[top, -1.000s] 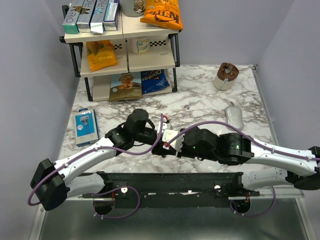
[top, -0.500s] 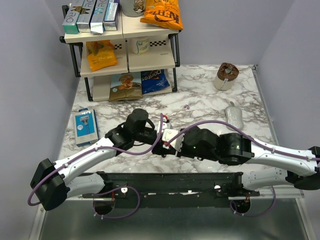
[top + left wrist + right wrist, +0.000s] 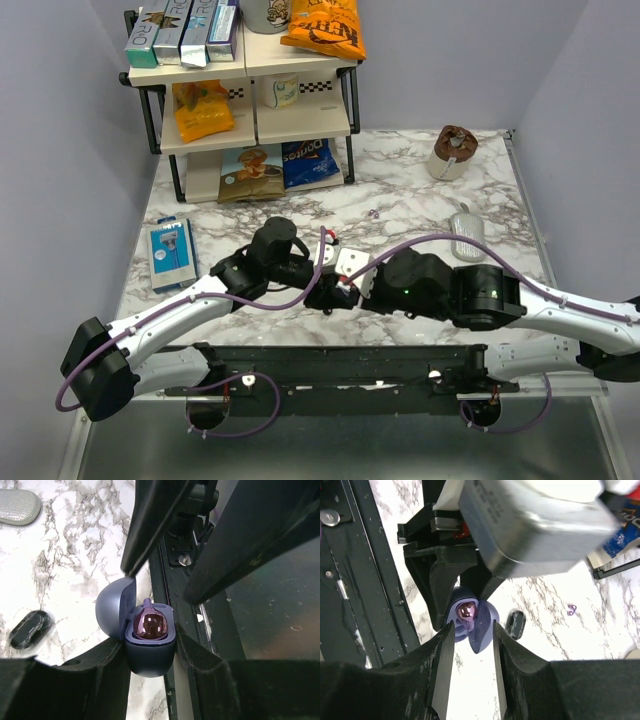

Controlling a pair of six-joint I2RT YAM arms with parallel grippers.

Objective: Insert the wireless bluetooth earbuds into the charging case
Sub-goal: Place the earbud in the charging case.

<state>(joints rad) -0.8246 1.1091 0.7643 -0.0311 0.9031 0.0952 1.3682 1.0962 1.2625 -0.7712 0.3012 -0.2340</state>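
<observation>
The dark blue charging case stands with its lid open, gripped between my left gripper's two fingers well above the table. One glossy earbud, reflecting pink, sits in the case's socket; it also shows in the right wrist view. A black oval object lies on the marble below the case and also shows in the right wrist view. My right gripper is open and empty, its fingers hovering over the case. In the top view the case is hidden under both grippers.
A grey oval pouch lies behind my right arm. Tiny lilac specks lie beyond the grippers. A snack shelf stands at the back left, a blue package at the left, a brown cup at the back right.
My right arm has drawn back a little up and to the right, away from the case. The left arm has stayed still with the case.
</observation>
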